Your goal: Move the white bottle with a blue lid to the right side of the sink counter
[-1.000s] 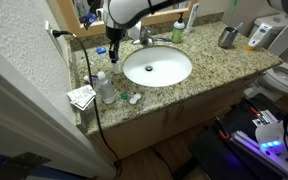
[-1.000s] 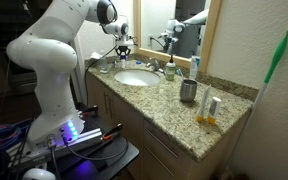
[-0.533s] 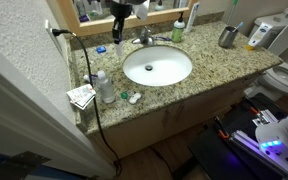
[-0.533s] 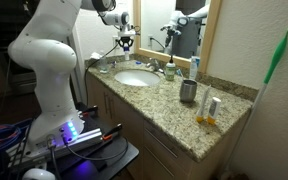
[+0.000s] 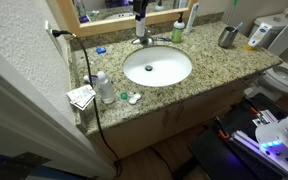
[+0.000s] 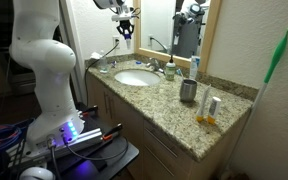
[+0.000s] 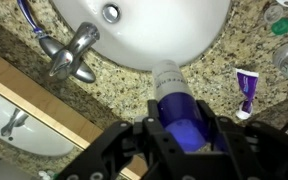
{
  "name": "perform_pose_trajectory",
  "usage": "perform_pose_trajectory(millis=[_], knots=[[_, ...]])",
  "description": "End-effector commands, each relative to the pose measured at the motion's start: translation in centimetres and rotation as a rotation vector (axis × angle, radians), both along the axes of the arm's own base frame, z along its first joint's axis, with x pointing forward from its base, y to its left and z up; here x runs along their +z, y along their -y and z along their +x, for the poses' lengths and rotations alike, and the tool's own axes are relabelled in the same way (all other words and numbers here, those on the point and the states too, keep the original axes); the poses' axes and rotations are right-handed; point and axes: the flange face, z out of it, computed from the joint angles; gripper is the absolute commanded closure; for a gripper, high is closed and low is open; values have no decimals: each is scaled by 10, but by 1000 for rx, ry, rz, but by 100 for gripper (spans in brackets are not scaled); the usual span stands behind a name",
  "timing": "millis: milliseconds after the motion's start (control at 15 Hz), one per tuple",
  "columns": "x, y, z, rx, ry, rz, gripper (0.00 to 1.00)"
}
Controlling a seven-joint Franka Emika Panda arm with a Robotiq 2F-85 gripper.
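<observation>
In the wrist view my gripper (image 7: 181,135) is shut on the white bottle with a blue lid (image 7: 174,95). The jaws clamp its dark blue cap, and the white body points down toward the basin (image 7: 154,30). In both exterior views the gripper (image 5: 141,17) (image 6: 125,24) hangs high above the chrome faucet (image 5: 144,40) at the back of the sink counter (image 5: 209,62) (image 6: 169,112). The bottle can be seen in those views. The speckled granite also shows in the wrist view (image 7: 119,85).
A clear plastic bottle (image 5: 106,88), folded papers (image 5: 81,97) and a black cable (image 5: 88,75) lie at the counter's left end. A small flat blue object (image 5: 100,49) sits at the back left. A metal cup (image 5: 227,37) (image 6: 188,91) and a yellow item (image 6: 209,108) stand at the right. A purple tube (image 7: 244,92) lies by the basin.
My gripper has lifted off the back-left counter with the bottle in it. It has moved up and rightward to above the faucet.
</observation>
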Motion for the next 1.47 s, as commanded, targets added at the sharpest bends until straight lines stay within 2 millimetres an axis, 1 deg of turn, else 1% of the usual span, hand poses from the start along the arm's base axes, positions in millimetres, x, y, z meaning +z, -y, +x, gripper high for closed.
perform_pose_trajectory(millis=[0, 67, 133, 200, 267, 333, 533, 600, 667, 733, 800, 867, 933, 1000, 1133, 1200, 1333, 1400], knots=[[4, 1, -6, -5, 2, -3, 84], [4, 15, -3, -44, 7, 27, 84], [5, 41, -2, -134, 10, 59, 84], [4, 65, -6, -196, 8, 82, 84], [1, 89, -13, -252, 2, 103, 84], [-2, 106, -18, -310, -4, 120, 84], [-16, 172, -36, -484, -6, 174, 84], [-19, 186, -44, -530, 7, 210, 84], [-13, 163, -14, -453, -16, 157, 59], [-16, 178, -22, -487, -10, 174, 59], [-18, 186, -29, -506, -7, 180, 59], [-18, 188, -34, -514, -7, 183, 84], [-21, 196, -27, -543, -20, 187, 84], [-24, 210, -15, -604, -23, 195, 84], [-21, 254, -13, -744, -22, 223, 84], [-19, 285, -18, -802, -21, 230, 84], [-14, 336, -25, -921, -19, 246, 84], [-9, 354, -27, -978, -12, 267, 84]])
